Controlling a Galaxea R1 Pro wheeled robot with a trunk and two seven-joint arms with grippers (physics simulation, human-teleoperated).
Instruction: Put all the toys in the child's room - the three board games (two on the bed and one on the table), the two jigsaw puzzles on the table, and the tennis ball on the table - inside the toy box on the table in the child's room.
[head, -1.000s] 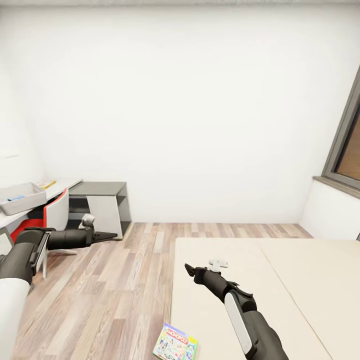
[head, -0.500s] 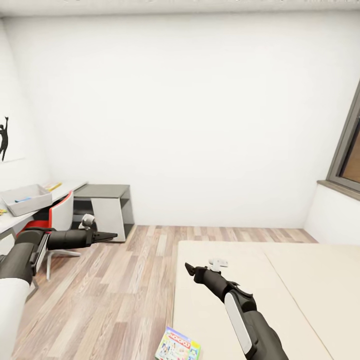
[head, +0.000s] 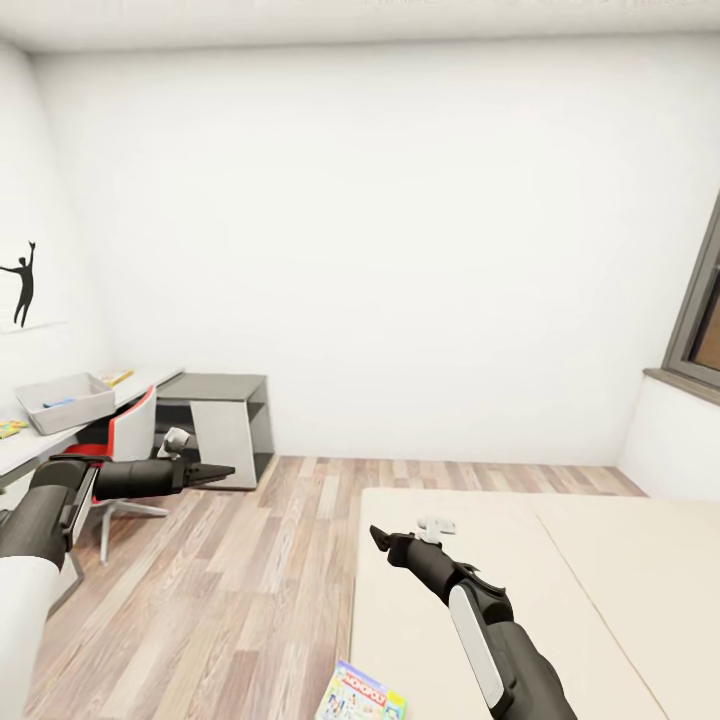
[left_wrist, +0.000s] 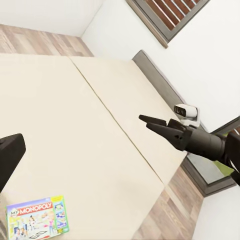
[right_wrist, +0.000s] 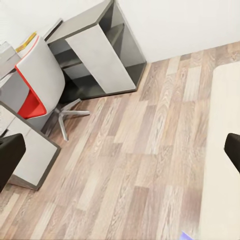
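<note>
left arm (head: 60, 490): dark grey tube, black forearm, white shell at 7 o'clock of the head view
right arm (head: 490, 630): dark grey, long white oval panel
wrist cameras (head: 176, 438): small pale grey blocks
left gripper (head: 215, 472): black, tapered to a point
right gripper (head: 377, 538): black, pointed

light: bright, even | shadows: faint, soft | glare: none | focus: sharp, wide-angle stretch
</note>
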